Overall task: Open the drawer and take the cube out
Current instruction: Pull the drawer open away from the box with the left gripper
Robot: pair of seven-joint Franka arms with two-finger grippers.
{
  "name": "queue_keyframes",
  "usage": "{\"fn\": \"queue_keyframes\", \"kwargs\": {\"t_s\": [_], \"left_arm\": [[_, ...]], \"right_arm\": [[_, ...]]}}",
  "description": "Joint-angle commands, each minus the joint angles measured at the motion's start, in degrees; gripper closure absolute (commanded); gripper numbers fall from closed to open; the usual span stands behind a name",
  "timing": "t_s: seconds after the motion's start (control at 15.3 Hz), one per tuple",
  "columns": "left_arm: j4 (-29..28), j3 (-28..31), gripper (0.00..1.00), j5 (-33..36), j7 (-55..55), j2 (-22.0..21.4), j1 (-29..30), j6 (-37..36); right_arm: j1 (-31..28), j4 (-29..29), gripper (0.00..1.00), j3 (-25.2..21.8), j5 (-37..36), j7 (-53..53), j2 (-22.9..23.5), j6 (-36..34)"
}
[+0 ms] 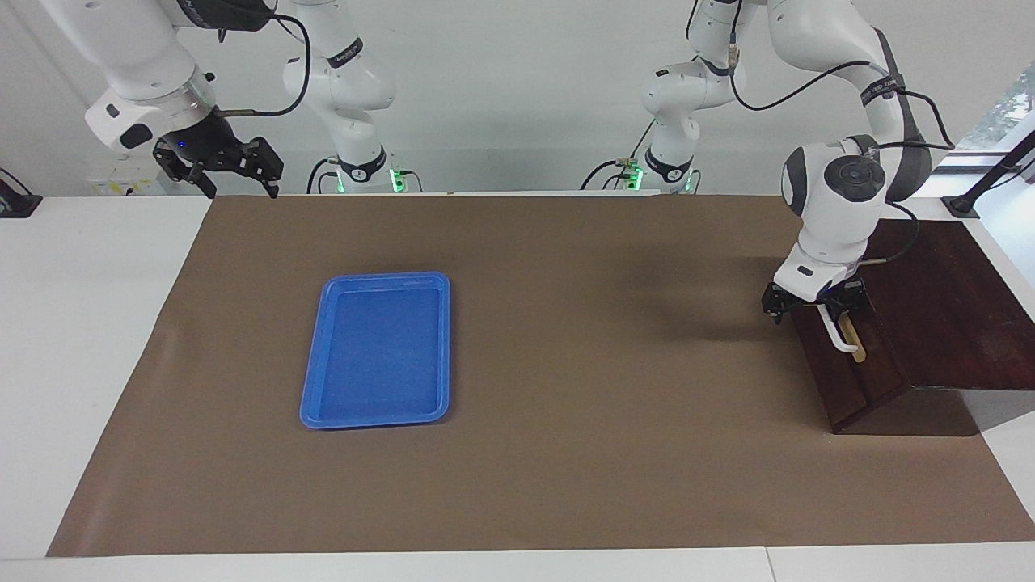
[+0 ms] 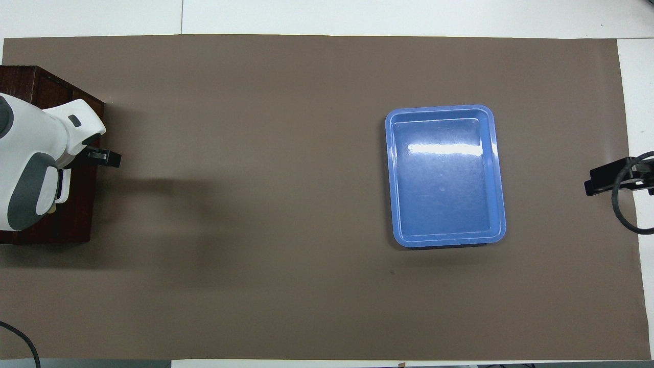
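Facing view: left hand is touching the shut dark brown wooden drawer's white bar handle; grip unclear; cube unseen.

White glossy arm shells, grey joint caps, black cables, black tools, seemingly green-lit bases.

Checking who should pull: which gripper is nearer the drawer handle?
Left. The left gripper is at the drawer's white handle; the right gripper waits raised at the right arm's end.
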Motion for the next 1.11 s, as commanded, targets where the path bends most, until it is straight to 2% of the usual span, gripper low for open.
{"fn": "queue_keyframes", "kwargs": {"t_s": [0.0, 1.05], "left_arm": [[-1.7, -0.2, 0.0, 1.1, -0.4, -0.5, 0.0, 2.2], [-1.2, -0.4, 0.0, 0.7, -5.2, -0.6, -12.2, -1.3]], "right_arm": [[-0.3, -0.6, 0.0, 0.3, 0.9, 0.2, -0.8, -0.6], [-0.2, -0.6, 0.0, 0.4, 1.1, 0.2, -0.8, -0.6]]}}
